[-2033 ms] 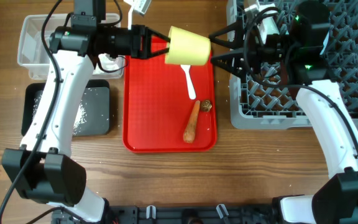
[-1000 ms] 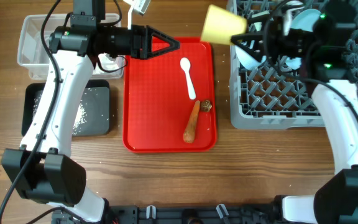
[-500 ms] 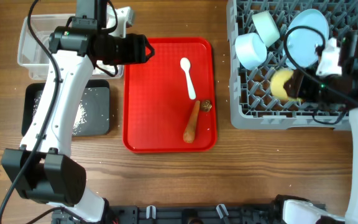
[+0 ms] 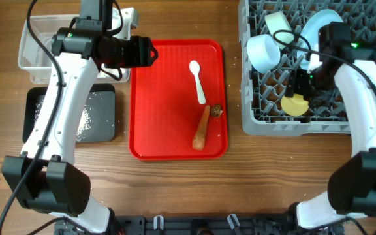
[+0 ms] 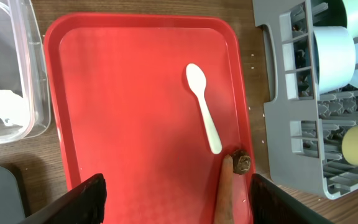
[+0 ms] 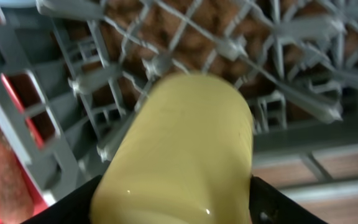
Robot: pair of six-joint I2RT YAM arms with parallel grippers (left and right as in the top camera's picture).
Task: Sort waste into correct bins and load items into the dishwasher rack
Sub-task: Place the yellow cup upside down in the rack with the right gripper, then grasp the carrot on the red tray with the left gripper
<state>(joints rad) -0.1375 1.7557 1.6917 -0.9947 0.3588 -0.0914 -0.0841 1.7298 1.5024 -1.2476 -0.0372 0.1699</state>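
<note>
Item: yellow cup (image 4: 295,105). Location: front rows of the dishwasher rack (image 4: 260,121), among the pegs.
Handling: right gripper (image 6: 173,208) jaws pinch its sides. Best seated firmly between pegs before opening, lest it roll.
Left gripper (image 5: 179,199): jaws spread, empty, over the red tray (image 5: 123,124).
Appearance: pale yellow, smooth, plain, slightly glossy; which end faces up cannot be told.

Red tray (image 4: 162,104) left side open, rack (image 4: 248,98) crowded

Overhead looking straight down over the table (image 4: 175,189), left wrist looking down on tray (image 5: 135,93), rack (image 5: 278,149) at 3 o'clock, right wrist crowding the cup (image 6: 179,149) inside that rack.
</note>
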